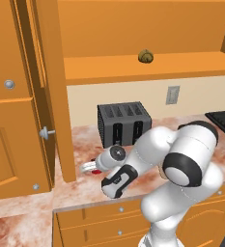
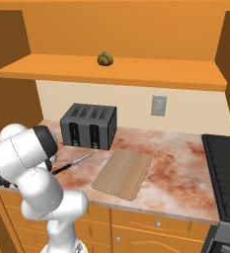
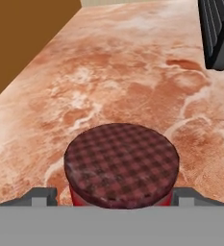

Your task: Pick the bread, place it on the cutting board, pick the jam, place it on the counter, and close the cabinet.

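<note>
My three camera angles
Both base views looked forward over my arm, sharing the toaster point(image 1: 123, 123); my hand view hung close above the counter point(image 3: 132, 72).

jam point(image 3: 121, 166) base hidden, toaster point(image 3: 218, 33) cropped

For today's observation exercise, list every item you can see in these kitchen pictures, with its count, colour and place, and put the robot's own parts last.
Small round lumpy roll: one, yellow-brown, on the open orange wall cabinet's shelf.
Red cylindrical jam jar with dark checked lid: one, upright on the reddish-brown and white marbled counter, between the gripper's finger tips.
Flat tan wooden cutting board: one, on the counter right of the toaster, nothing on it.
Toaster: one, dark grey, against the wall.
Black-handled knife: one, in front of the toaster.
Wall outlet: one, grey.
Stove: one, black, at the counter's right end.
Robot arm: one, white with dark joints.
Gripper: one, finger tips either side of the jar, jaws spread.
</note>
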### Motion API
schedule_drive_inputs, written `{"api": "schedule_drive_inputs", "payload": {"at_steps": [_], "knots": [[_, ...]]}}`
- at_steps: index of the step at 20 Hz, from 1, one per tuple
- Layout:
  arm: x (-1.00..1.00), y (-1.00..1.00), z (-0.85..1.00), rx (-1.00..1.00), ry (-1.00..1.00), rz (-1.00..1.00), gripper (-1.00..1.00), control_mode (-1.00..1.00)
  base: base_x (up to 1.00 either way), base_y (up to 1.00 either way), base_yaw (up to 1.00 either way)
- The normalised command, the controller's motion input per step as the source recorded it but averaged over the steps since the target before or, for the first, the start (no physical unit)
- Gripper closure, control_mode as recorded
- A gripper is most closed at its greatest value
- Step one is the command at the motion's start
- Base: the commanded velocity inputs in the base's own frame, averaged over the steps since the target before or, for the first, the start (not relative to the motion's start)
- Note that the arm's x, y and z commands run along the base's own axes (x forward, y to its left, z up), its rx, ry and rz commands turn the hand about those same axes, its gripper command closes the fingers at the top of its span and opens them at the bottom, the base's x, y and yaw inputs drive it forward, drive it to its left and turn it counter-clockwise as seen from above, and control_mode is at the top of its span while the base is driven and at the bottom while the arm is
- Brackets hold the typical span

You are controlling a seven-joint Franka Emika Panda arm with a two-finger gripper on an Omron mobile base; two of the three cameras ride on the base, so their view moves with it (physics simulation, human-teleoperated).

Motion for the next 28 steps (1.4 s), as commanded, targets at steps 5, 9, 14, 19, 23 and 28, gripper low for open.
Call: {"api": "schedule_drive_inputs", "payload": {"at_steps": [5,9,14,19,23,28], "knots": [[-0.03,0.00,-0.01,0.00,0.00,0.00,-1.00,-1.00,0.00,0.00,0.00],[-0.22,0.00,-0.03,0.00,0.00,0.00,-1.00,-1.00,0.00,0.00,0.00],[-0.40,0.00,-0.02,0.00,0.00,0.00,-1.00,-1.00,0.00,0.00,0.00],[-0.41,0.00,0.00,0.00,0.00,0.00,-1.00,-1.00,0.00,0.00,0.00],[-0.26,-0.08,0.01,0.00,0.00,0.00,-1.00,-1.00,0.00,0.00,0.00],[-0.12,-0.23,0.00,0.00,0.00,0.00,-1.00,-1.00,0.00,0.00,0.00]]}}
